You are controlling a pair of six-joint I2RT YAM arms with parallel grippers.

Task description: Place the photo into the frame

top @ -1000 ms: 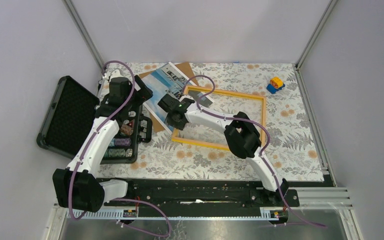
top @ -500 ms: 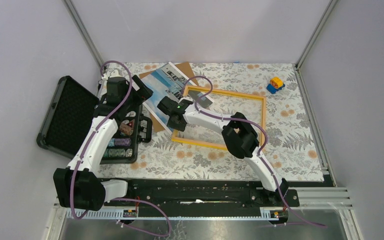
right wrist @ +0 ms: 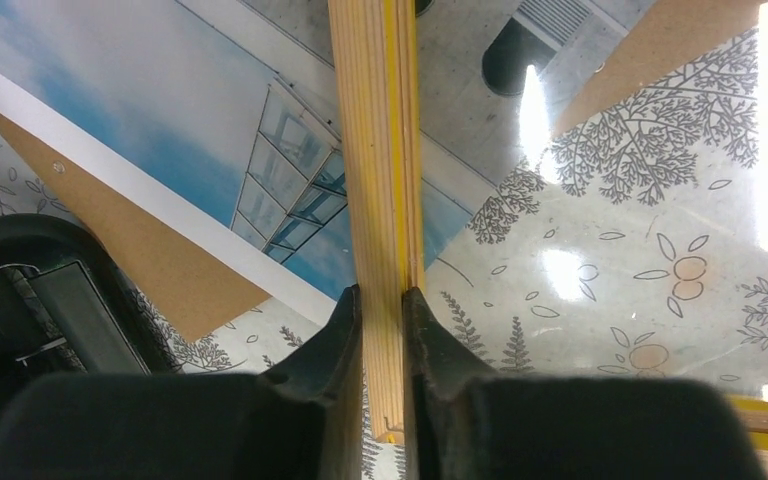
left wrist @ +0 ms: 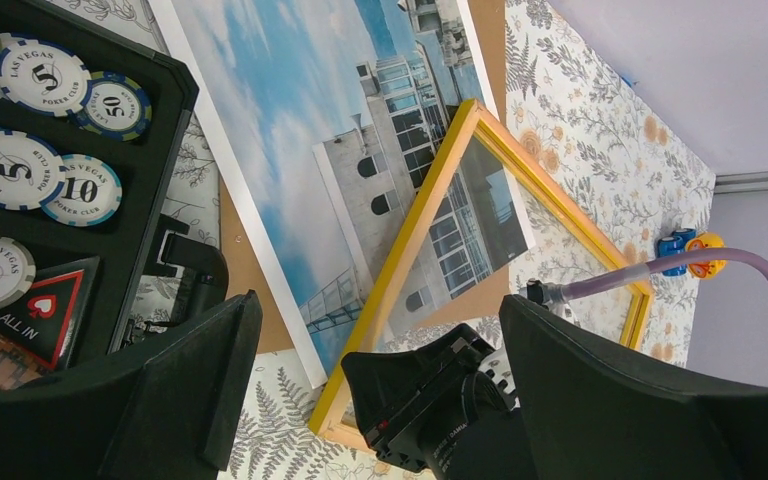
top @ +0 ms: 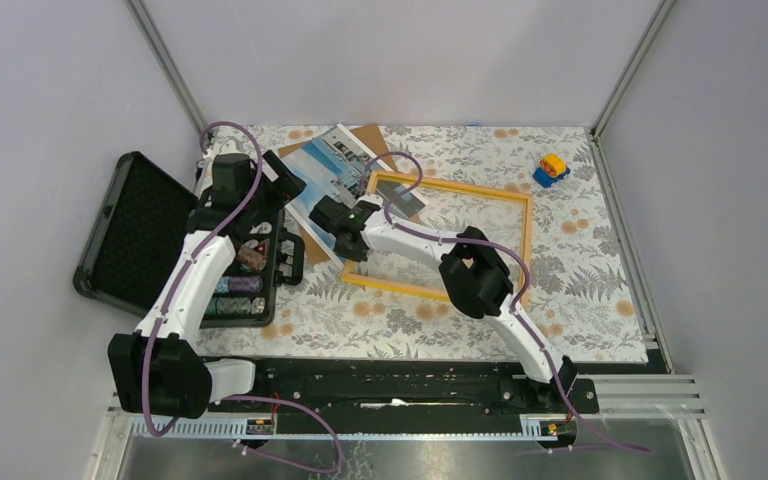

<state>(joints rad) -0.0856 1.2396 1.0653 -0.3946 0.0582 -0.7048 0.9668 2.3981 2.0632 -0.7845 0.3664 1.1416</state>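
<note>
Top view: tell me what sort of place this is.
Probably a robot test cell, not a home: plain grey walls on metal posts, two arms bolted to a rail, and a flowered cloth laid with props: frame, photo, chip case, toy.

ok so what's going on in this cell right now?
Right claw is shut on the frame, on its left rail near the near corner. The photo lies face up on a brown backing board, one corner under the frame's pane; not fitted in yet. Left claw hangs open by the poker chip case, holding nothing.
</note>
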